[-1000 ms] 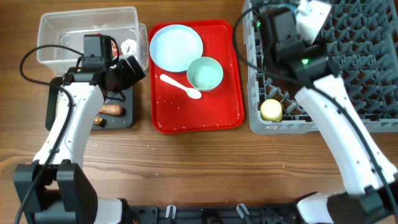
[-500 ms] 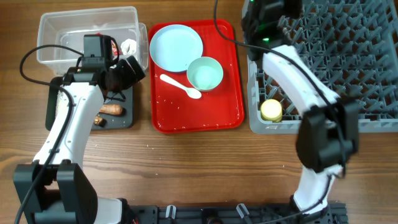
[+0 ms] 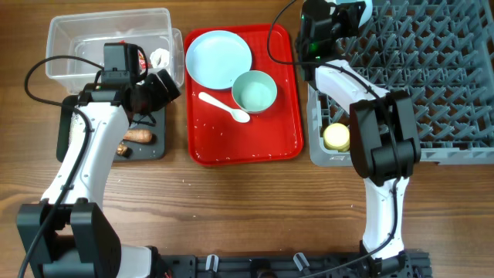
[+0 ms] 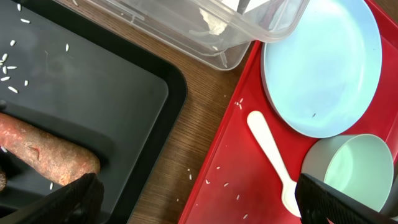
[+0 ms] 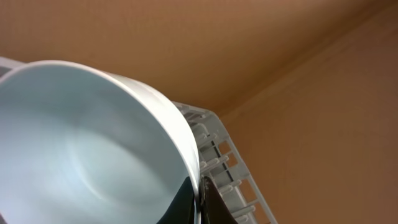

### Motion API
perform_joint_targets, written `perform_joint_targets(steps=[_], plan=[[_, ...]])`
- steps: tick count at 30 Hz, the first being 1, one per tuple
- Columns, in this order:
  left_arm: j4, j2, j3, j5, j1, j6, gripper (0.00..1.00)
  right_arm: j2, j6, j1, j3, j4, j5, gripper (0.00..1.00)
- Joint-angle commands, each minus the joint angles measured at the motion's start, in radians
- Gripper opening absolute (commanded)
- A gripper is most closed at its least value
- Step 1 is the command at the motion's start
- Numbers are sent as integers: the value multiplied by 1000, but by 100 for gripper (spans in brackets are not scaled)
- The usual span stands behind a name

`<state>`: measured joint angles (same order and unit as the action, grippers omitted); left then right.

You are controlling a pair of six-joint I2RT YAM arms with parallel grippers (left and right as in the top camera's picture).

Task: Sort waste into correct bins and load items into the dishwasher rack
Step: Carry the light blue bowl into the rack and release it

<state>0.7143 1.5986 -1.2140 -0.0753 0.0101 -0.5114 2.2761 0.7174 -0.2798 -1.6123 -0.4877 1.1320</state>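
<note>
- Grey plastic dishwasher rack [image 3: 432, 77] takes up the right of the wooden surface [image 3: 231, 201] in the overhead view. A small yellow cup [image 3: 336, 137] sits in its near-left corner.
- The right arm [image 3: 347, 81] is folded up over the rack's far-left corner. Its load cannot be made out in this view.
- A red tray [image 3: 243, 147] lies mid-surface. It carries a light blue plate [image 3: 219, 59], a light blue bowl [image 3: 255, 91] at the plate's edge and a white spoon [image 3: 224, 106] just beside the bowl.
- The clear tub [image 3: 62, 46] stands at the far left, with crumpled white paper [image 3: 160, 56] against its right wall.
- The black tray [image 3: 154, 147] lies just in front of the tub and holds the orange carrot piece [image 3: 139, 137].
- The left claw [image 3: 158, 86] hovers over the black tray's right edge, near the red tray.
- Left wrist view: the fingertips [image 4: 78, 199] stand wide apart, released, with nothing between them.
- Beneath them the carrot piece lies on the black tray among scattered white rice grains [image 4: 7, 65]. The plate, spoon and bowl rest on the red tray.
- Right wrist view: the right claw [image 5: 198, 200] is clenched on the rim of a second light blue bowl [image 5: 93, 143], which is held tilted. The rack's edge shows just behind it.
</note>
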Motion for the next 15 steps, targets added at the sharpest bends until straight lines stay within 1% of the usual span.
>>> perform_joint_targets(steps=[1, 11, 12, 13, 14, 15], plan=[[-2, -7, -11, 10, -6, 2, 100, 11, 12, -1, -5, 35, 21, 4], [-2, -7, -11, 10, -6, 2, 100, 11, 13, -51, -5, 197, 20, 4], [-2, -7, -11, 10, -6, 2, 100, 11, 13, -56, -5, 200, 20, 9], [-2, -7, -11, 10, -6, 2, 100, 11, 13, -63, -5, 202, 20, 23], [-2, -7, -11, 10, -6, 2, 100, 11, 14, -68, -5, 202, 21, 34], [-2, -7, -11, 10, -6, 2, 100, 11, 14, -73, -5, 202, 26, 52]])
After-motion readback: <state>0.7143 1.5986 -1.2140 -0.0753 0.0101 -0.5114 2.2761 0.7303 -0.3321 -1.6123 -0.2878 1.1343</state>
